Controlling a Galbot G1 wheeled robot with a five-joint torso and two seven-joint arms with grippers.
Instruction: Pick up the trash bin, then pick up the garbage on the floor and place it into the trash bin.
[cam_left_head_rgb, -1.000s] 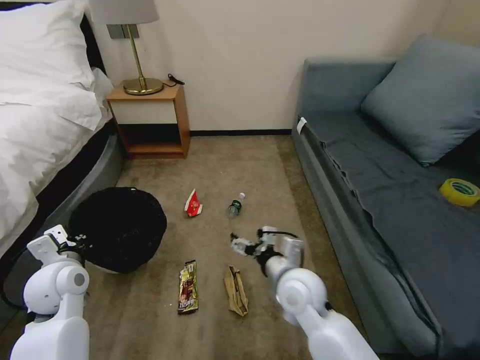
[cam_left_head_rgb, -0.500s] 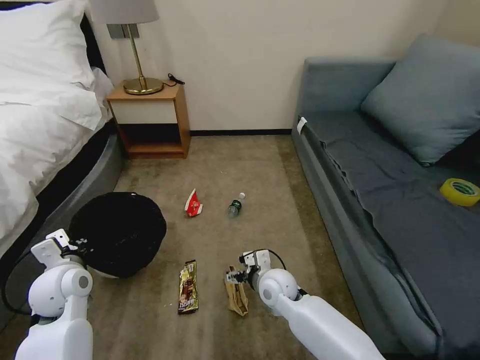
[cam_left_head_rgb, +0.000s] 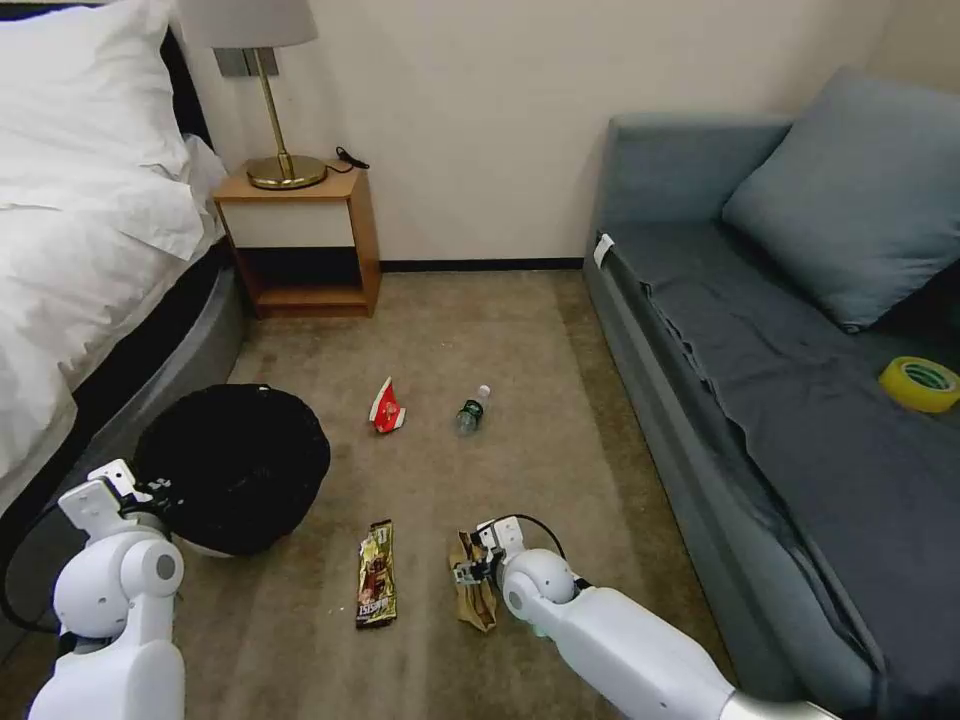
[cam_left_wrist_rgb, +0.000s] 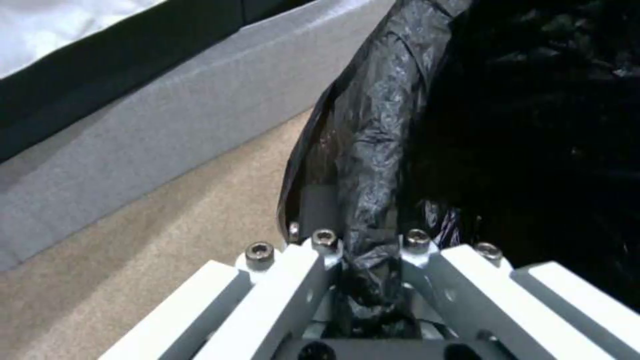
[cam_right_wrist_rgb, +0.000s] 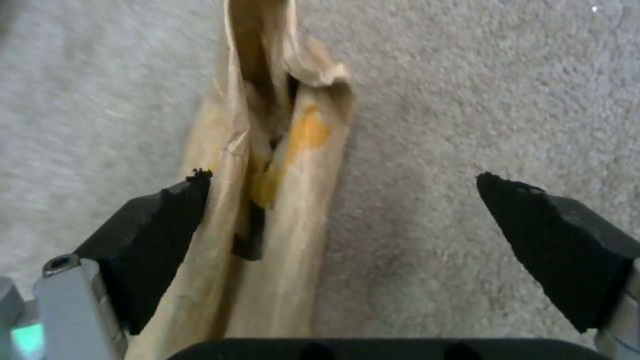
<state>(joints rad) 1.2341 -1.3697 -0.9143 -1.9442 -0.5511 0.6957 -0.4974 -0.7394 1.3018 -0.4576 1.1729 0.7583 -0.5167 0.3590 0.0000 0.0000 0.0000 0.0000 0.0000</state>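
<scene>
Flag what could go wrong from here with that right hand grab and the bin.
1. The right hand is open over the paper wrapper, but off-centre: one pad overlaps the wrapper's edge. Closing may pinch only a fold or push it aside.
2. The left hand seems to hold the trash bin mainly by the thin black bag at the rim; the bag could slip or tear.

Bin liner (cam_left_wrist_rgb: 373, 150) glossy crinkled plastic; wrapper (cam_right_wrist_rgb: 267, 210) creased matt paper; carpet (cam_right_wrist_rgb: 467, 100) rough.
</scene>
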